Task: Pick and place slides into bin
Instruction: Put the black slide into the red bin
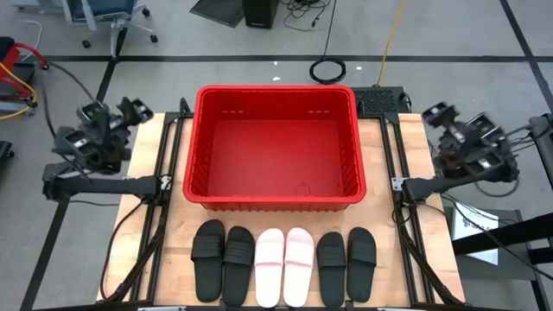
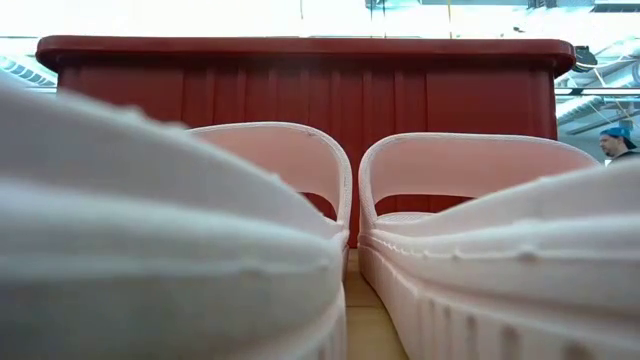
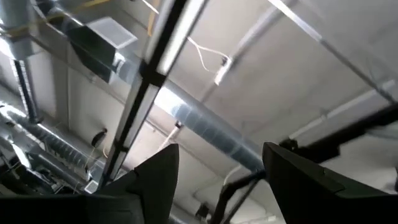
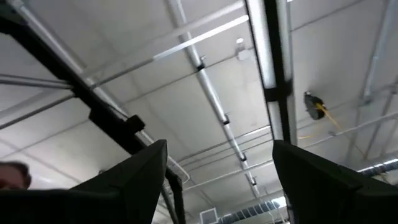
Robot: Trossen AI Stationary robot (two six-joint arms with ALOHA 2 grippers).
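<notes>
The red bin stands empty on the far half of the table. Six slides lie soles down in a row along the near edge: two black on the left, two pale pink in the middle, two black on the right. The low view looks past the pink slides at the bin wall. My left gripper is raised at the table's far left, my right gripper at its far right. Both are open and tipped up at the ceiling, left and right, with nothing between their fingers.
Black frame rails run along both sides of the table. A narrow strip of bare wood separates the bin from the slides. A coiled cable lies on the floor beyond the bin. A person shows far behind.
</notes>
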